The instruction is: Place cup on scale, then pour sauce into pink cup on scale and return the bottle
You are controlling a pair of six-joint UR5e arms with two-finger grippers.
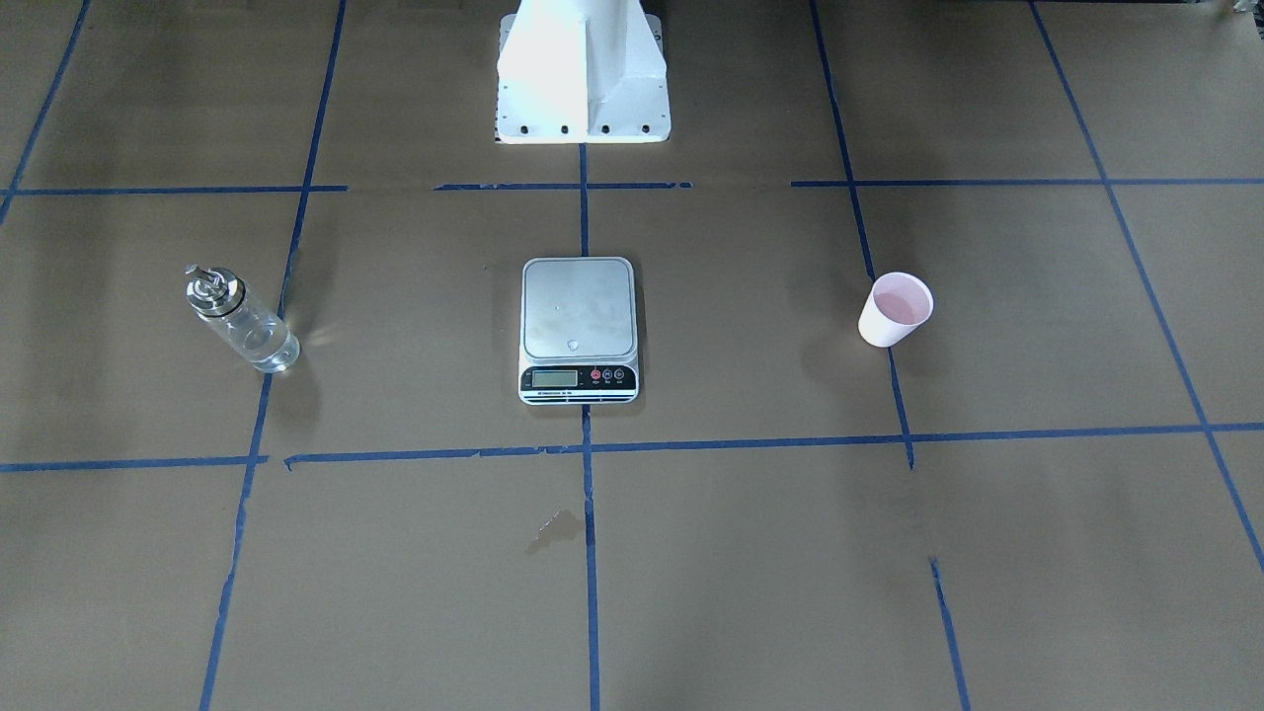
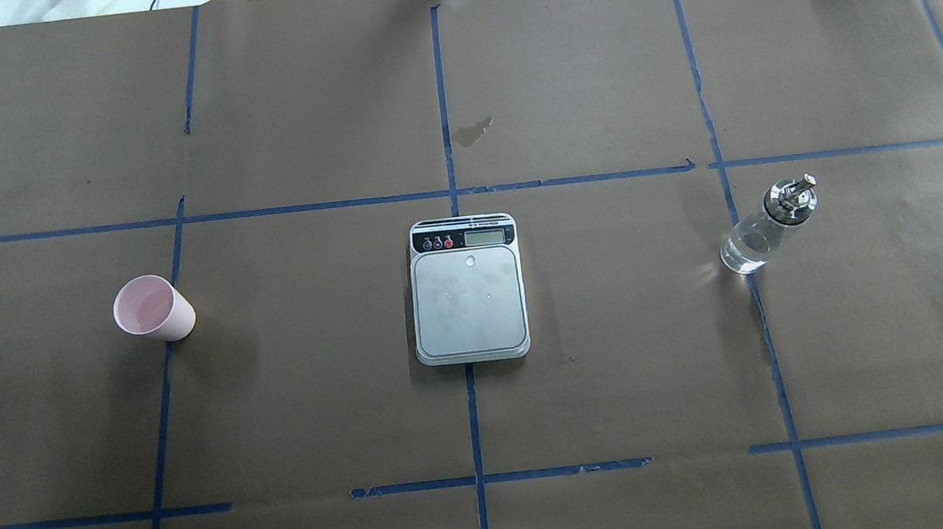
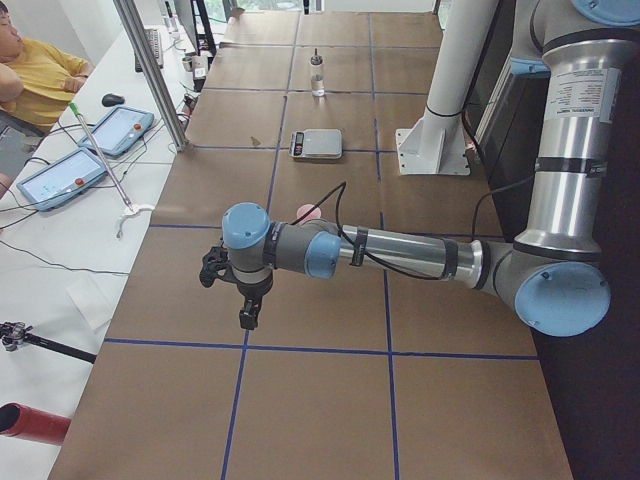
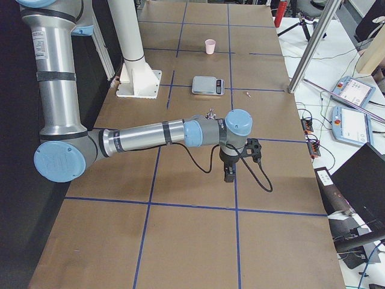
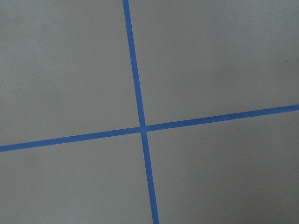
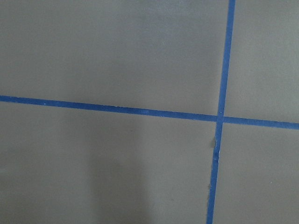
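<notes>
Brown paper-covered surface (image 2: 288, 100) with a blue tape grid (image 2: 475, 422). The scale (image 2: 468, 300) sits in the centre, display end away from the robot, with what looks like a few droplets on its platform. The cup (image 2: 152, 308) stands upright on the robot's left, well apart from the scale. The bottle (image 2: 761, 230), with clear sauce (image 2: 746, 251) inside, stands upright on the robot's right, also well apart. There is a small dark stain (image 2: 472, 131) on the paper beyond the scale.

The left end effector (image 3: 248, 312) and right end effector (image 4: 229, 173) each point down above the paper, away from all three items. They appear in the side views only, so I cannot tell whether the fingers are spread or pressed together.

From the left side, the near arm half hides the cup; from the right, the near arm covers most of the bottle. The wrist views show only paper and a tape crossing. A person in a yellow top (image 3: 35, 80) sits beside tablets (image 3: 125, 128).
</notes>
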